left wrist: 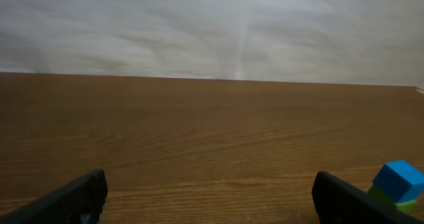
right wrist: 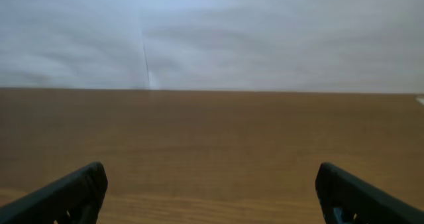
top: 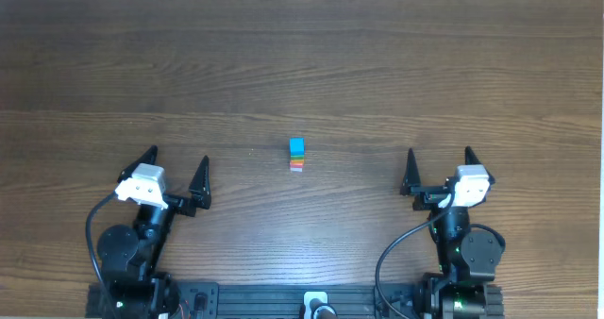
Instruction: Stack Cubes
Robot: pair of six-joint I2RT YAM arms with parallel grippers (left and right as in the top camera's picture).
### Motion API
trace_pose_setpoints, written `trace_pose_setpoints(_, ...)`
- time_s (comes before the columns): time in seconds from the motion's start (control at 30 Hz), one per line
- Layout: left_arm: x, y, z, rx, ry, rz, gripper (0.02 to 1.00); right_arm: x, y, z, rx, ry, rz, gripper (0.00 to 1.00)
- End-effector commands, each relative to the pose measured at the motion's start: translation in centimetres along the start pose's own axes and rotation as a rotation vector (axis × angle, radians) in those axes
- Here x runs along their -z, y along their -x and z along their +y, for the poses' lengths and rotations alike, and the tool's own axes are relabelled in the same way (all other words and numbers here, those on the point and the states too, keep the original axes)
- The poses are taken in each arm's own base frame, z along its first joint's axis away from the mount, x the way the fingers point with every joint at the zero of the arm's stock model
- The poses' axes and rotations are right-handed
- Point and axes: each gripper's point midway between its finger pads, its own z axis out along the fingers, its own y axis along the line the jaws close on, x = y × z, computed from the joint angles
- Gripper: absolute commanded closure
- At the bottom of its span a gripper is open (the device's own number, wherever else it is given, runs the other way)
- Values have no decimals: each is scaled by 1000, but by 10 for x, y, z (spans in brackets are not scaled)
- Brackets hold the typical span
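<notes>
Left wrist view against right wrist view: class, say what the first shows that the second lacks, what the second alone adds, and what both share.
First: a blue cube resting on a green cube, just beyond the left gripper. Second: the right gripper and a thin dark line running down the wall. Shared: the brown wooden table, the pale wall behind it, and a gripper standing open with nothing between its fingers.

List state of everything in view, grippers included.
cube stack: standing, apart from both grippers
blue cube: on top of the stack
left gripper: open, empty
right gripper: open, empty
</notes>
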Motion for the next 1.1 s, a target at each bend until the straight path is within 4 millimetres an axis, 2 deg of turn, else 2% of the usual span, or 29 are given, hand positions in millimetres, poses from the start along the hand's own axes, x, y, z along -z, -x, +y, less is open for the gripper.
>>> trace_pose_setpoints(0.03,0,-2,1,-15,-1,-3,18,1,-13,2,6,8,44,7)
trace_pose_setpoints(1.1,0,-2,1,-15,-1,-3,20,1,-14,2,5,9,48,9)
